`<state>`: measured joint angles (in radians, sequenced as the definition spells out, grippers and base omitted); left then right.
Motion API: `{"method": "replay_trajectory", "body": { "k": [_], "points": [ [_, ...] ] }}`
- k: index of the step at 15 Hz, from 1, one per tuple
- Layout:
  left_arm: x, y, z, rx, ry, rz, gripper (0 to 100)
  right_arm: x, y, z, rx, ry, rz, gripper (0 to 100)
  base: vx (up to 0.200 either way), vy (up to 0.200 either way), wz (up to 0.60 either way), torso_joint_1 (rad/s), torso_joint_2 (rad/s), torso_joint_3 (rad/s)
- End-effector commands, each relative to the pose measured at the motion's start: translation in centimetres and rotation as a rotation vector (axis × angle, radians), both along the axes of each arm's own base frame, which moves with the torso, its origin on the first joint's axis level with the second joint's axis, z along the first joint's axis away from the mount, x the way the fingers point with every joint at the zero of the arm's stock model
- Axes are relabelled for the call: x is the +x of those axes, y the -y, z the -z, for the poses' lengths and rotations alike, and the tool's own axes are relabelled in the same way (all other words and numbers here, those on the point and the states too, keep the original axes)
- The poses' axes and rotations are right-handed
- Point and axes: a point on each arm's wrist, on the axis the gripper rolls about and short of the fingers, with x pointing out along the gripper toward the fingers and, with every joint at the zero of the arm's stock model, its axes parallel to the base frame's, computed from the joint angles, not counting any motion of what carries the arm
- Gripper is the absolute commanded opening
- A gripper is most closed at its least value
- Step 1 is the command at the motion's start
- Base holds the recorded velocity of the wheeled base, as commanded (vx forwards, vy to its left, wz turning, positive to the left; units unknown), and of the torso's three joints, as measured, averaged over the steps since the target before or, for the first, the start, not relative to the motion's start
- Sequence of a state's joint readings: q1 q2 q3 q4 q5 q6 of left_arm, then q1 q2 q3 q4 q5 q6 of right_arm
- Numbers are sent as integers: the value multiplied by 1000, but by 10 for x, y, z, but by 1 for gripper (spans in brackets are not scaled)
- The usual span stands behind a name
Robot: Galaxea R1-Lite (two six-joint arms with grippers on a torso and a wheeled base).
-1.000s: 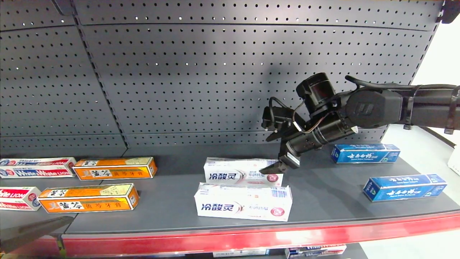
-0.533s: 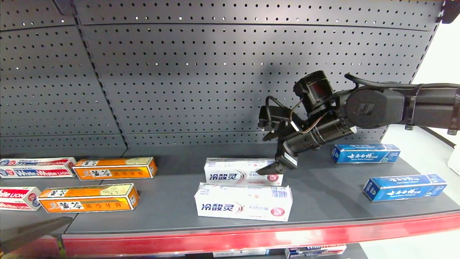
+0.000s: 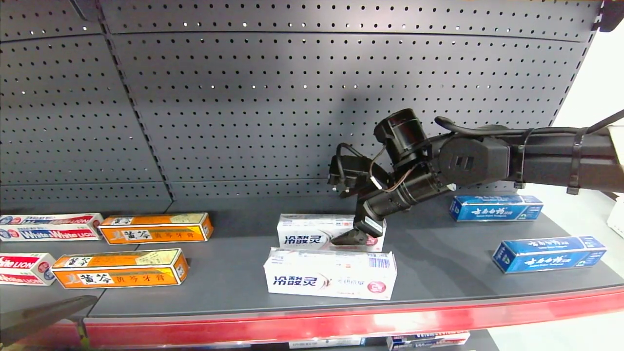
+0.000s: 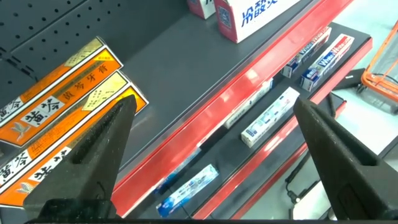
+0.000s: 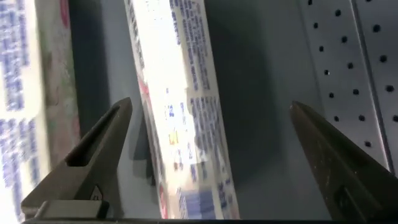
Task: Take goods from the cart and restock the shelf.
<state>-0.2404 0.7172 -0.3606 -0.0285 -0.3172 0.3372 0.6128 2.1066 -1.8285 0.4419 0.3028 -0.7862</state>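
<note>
Right jaws: released and spread wide, straddling the rear white toothpaste box [image 5: 180,112]; one finger sits in the gap towards the front white toothpaste box [image 5: 37,93], the other on the back-panel side. Whether either finger touches the box cannot be told.
Rear white toothpaste box [image 3: 312,231]: lying flat at the middle of the shelf [image 3: 234,273], lengthwise along it, with the right arm [image 3: 487,158] coming in from the shelf's right end above it.
Front white toothpaste box [image 3: 329,273]: flat, just in front of the rear one, near the shelf's red front edge [image 3: 341,321].
Left jaws: released, wide apart, hanging off the shelf's front left corner, over the front edge.
Orange boxes [image 3: 156,227]: two, one behind the other, left of the white pair.
Red-and-white boxes [image 3: 48,226]: two, at the shelf's left end.
Blue boxes [image 3: 495,207]: two, towards the right end, well apart from each other.
Back panel [image 3: 243,122]: grey pegboard behind the shelf.
Lower shelves [image 4: 267,115]: more boxes lying flat.
</note>
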Motion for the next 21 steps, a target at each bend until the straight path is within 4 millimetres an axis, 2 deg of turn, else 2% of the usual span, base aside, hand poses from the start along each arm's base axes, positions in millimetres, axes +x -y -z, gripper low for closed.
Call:
{"method": "replay_trajectory", "body": {
  "k": [1,9,20,21],
  "points": [
    [0,0,0,0,1,1,100,9,-7,6,1,2,-2,100,0,0,0,0,0,0],
    [0,0,2,1,-6,4,100,20,-5,7,7,11,16,100,0,0,0,0,0,0],
    [-1,0,2,1,-5,2,100,18,7,0,6,15,33,100,0,0,0,0,0,0],
    [-2,0,2,0,0,2,100,10,14,3,-11,-7,35,100,0,0,0,0,0,0]
  ]
}}
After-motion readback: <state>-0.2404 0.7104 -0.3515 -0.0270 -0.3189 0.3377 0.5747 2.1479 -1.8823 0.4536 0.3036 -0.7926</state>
